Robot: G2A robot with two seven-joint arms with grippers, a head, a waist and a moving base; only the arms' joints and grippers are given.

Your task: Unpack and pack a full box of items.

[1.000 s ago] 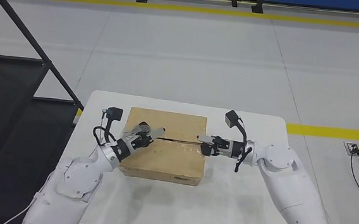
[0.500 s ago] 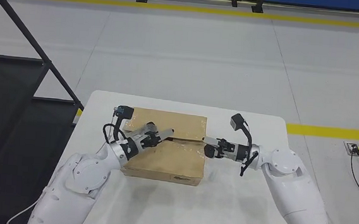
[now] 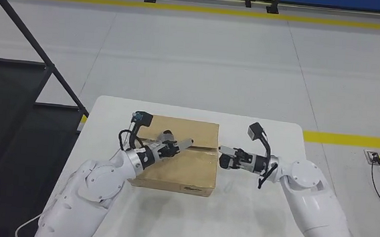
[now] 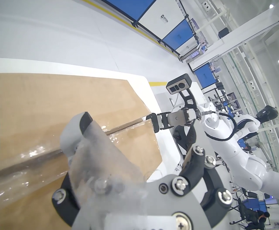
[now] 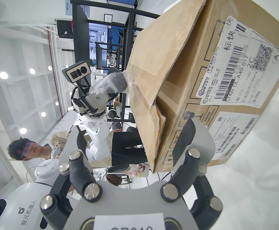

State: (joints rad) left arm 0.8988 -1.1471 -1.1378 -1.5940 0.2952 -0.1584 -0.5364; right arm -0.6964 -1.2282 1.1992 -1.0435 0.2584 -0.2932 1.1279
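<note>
A closed cardboard box [image 3: 173, 164] with a taped top seam lies on the white table [image 3: 256, 211]. My left gripper [image 3: 178, 144] hovers low over the seam near the box's middle. It is open, and clear tape clings to one of its fingers [image 4: 87, 130]. My right gripper [image 3: 222, 156] is at the box's right end, open, with the torn flap edge [image 5: 157, 139] between its fingers. The box's end wall carries shipping labels [image 5: 239, 65]. The right wrist view also shows the left gripper [image 5: 111, 83] farther along the box top.
A black metal frame [image 3: 19, 71] stands beside the table on the left. Bare table lies in front of the box and to its right. The box sits close to the table's far edge.
My left gripper has slid along the seam toward the box's middle. My right gripper has drawn back from over the box top to its right end.
</note>
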